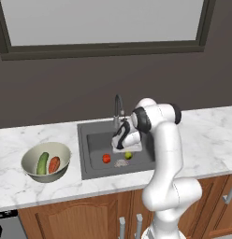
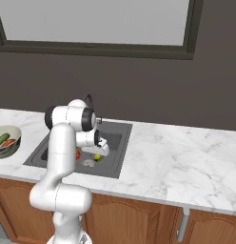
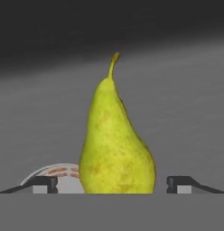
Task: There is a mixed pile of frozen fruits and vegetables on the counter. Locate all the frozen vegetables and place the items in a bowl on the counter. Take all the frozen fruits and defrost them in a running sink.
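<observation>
In the hand view a yellow-green pear (image 3: 116,144) lies on the dark floor of the sink (image 3: 186,113), between the fingertips of my gripper (image 3: 111,182). The gripper is open, with a gap on each side of the pear. From the base views, my gripper (image 1: 126,150) hangs low in the sink (image 1: 90,140) just over the pear (image 1: 128,155). The round red fruit (image 1: 106,158) lies to its left on the basin floor. On the counter (image 1: 10,135) to the left stands the bowl (image 1: 29,156), holding the green cucumber (image 1: 42,163) and the orange-red piece (image 1: 54,164).
The round metal drain (image 1: 120,163) sits close beside the pear, and the curved faucet (image 1: 118,109) rises behind the basin. A long stretch of marble counter (image 2: 186,157) runs to the right of the sink (image 2: 115,138). A dark wall with a window stands behind.
</observation>
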Robot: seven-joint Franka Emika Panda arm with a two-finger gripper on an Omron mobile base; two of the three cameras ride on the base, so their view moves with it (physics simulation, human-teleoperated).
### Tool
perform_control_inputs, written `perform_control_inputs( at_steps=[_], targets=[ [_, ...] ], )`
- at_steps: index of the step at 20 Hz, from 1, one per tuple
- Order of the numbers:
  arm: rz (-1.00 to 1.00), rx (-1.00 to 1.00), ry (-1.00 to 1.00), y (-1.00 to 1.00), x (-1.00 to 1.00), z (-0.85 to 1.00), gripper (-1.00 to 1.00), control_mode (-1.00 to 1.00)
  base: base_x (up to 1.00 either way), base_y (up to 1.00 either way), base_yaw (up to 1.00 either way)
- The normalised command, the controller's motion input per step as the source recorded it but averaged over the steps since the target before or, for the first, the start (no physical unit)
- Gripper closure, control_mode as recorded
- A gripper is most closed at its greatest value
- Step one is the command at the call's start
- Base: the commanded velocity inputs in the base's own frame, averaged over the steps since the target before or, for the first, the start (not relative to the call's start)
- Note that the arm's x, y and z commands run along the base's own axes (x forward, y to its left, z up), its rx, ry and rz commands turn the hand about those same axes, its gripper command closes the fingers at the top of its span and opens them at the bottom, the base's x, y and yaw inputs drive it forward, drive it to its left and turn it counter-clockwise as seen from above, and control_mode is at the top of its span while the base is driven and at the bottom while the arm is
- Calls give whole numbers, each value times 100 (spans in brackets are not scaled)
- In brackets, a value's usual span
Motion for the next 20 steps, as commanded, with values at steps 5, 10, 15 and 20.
perform_control_inputs(
  at_steps=[5, 10, 15, 20],
  targets=[
    [6, 2, 1, 0, -21, 94, -100, -100, 0, 0, 0],
    [5, 2, 5, -8, -44, 65, -100, -100, 0, 0, 0],
    [6, 9, 6, -31, -34, 74, -100, -100, 0, 0, 0],
    [6, 10, 2, -16, -36, 89, -100, -100, 0, 0, 0]
  ],
)
